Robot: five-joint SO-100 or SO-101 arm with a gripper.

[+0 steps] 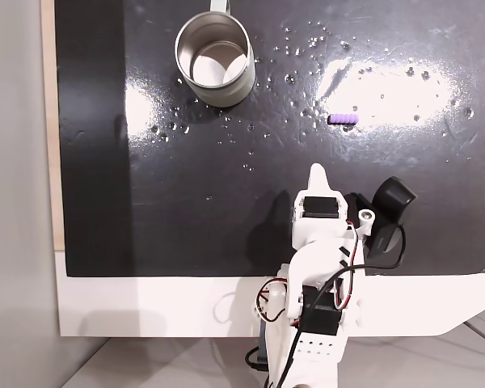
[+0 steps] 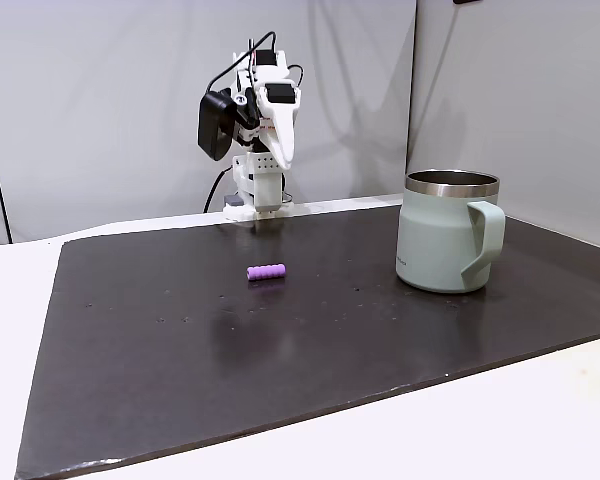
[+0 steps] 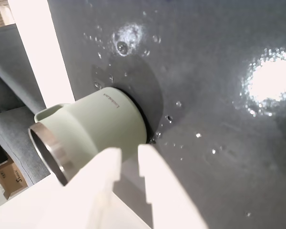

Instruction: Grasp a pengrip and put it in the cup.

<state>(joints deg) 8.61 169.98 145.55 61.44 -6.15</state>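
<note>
The pengrip [image 1: 343, 119] lay on its side on the black mat [image 1: 226, 202] that covered the white desk [image 1: 145, 307], its long axis running left to right in the top-down fixed view. It sat well apart from the cup [image 1: 215, 58], which stood upright and looked empty toward the mat's far left in that view, with small droplets [image 1: 307, 48] scattered between and around them.

The claw [image 1: 318, 171] was raised above the near part of the mat, touching nothing and holding nothing. In the wrist view its two white fingers [image 3: 155, 176] stood close together with only a narrow gap, aimed toward the pale green wall of the cup [image 3: 102, 124] rather than the pengrip.

From the claw, the pengrip lay ahead and slightly to the right in the top-down view, farther out on the mat; in the side fixed view it rested in front of the arm [image 2: 265, 120], the pengrip [image 2: 266, 271] nearer the camera. Judging by this, the approach had not begun: the claw would need to widen, swing a little toward the pengrip, and come down across its short axis so the fingers close on the ribbed sides.
</note>
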